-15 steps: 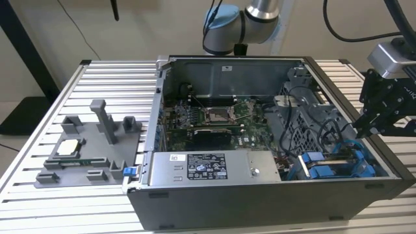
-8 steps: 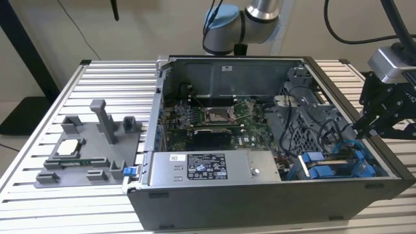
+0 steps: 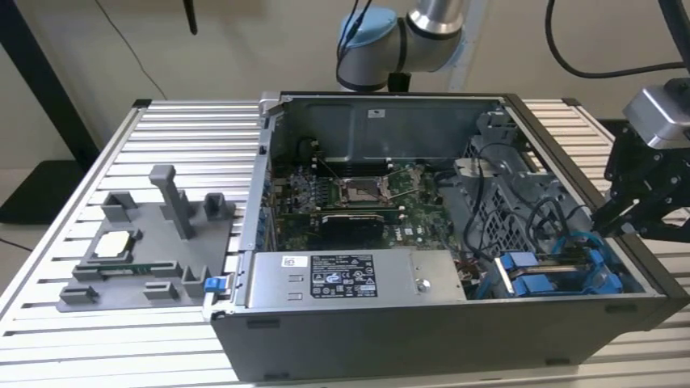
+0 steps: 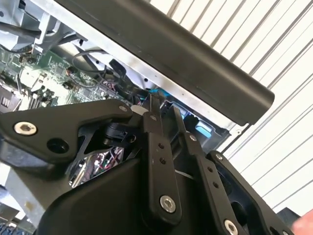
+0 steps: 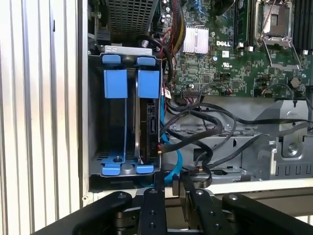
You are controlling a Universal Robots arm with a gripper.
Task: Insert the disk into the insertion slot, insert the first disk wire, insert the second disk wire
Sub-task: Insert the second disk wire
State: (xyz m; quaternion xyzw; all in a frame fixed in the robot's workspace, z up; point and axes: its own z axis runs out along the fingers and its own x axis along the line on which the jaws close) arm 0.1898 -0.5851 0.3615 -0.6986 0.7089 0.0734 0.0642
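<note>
Claw [image 5: 170, 180] is open fully, above the blue cable [image 5: 172, 164] at the computer case [image 5: 84, 98] rim. Directly ahead of the claw, the disk [image 5: 149, 122] sits on edge inside the insertion slot [image 5: 95, 122].

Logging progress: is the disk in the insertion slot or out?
In, it seems: the disk sits edge-on inside the insertion slot, between blue tabs.
</note>
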